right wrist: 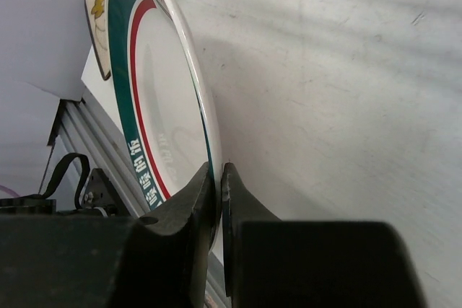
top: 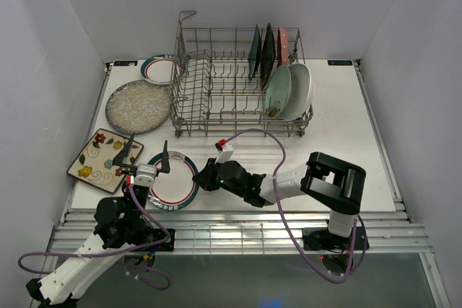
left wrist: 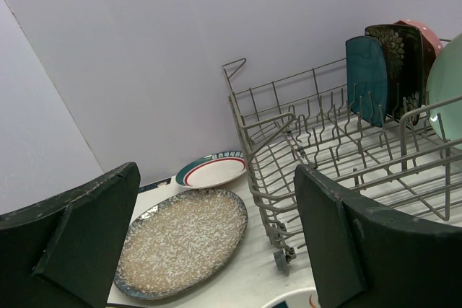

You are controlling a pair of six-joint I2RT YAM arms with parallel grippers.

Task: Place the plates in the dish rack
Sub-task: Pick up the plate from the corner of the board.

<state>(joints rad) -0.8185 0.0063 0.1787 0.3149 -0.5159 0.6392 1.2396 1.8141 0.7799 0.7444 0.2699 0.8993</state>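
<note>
Nine plates in all, five in the dish rack, three flat on the white table and one tilted in the right gripper.

In the rack, at its right end, stood on edge among the tines:
- one teal square plate
- one black floral square plate, just beside it
- one pink scalloped plate, rightmost of that row
- one mint round plate, nearer the arms
- one white oval plate, leaning behind the mint one

One rack only: grey wire, raised sides, tall looped handle at the far left corner. Left half of the rack without plates.

Left of and in front of the rack:
- one rear rimmed plate, white with green and red bands, by the rack's far left corner
- one speckled grey plate, just in front of it
- one cream flowered square plate, nearest the left edge
- one front rimmed plate, between the two grippers

Two grippers. Left gripper released, fingers spread wide, grasping nothing, above the front rimmed plate's left edge. Right gripper clenched on that plate's right rim, one finger on either face.

Writing: white characters on the front plate's green band, too blurred to read. Two dark labels at the table's far edge, likewise unreadable.
</note>
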